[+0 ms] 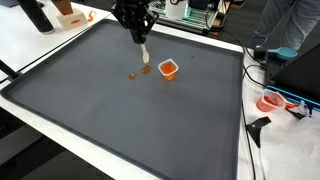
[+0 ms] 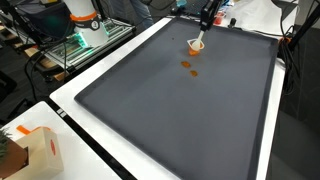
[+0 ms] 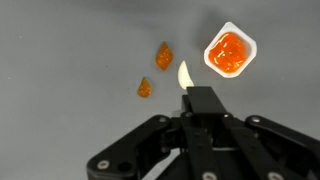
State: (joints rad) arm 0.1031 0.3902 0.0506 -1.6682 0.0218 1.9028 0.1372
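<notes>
The end effector (image 3: 195, 97) is closed tight on a pale strip (image 3: 184, 75). Its two fingers press together on one end of the strip, and the other end sticks out past them. In both exterior views the arm comes down from above and the pale strip (image 1: 145, 53) hangs down from the end effector (image 1: 141, 38) toward the mat. The tip does not touch the mat.

A big gray mat (image 1: 120, 120) covers most of the white tabletop (image 1: 60, 135). Near the far edge of the mat sits a little cup (image 3: 230, 52). It is white and has orange sauce inside. It stands upright and is open at the top.

In the wrist view the tip of the strip is between the cup and one of two orange bits (image 3: 164, 56). The strip is just beside both, but not touching them. The second orange bit (image 3: 144, 88) lies a little farther from the cup. Both bits lie flat on the mat.

In an exterior view the little cup (image 2: 196, 45) is right under the end effector (image 2: 205, 28), and the orange bits (image 2: 186, 65) lie near it.

A cardboard box (image 2: 35, 150) sits well apart, on a corner of another white top.
</notes>
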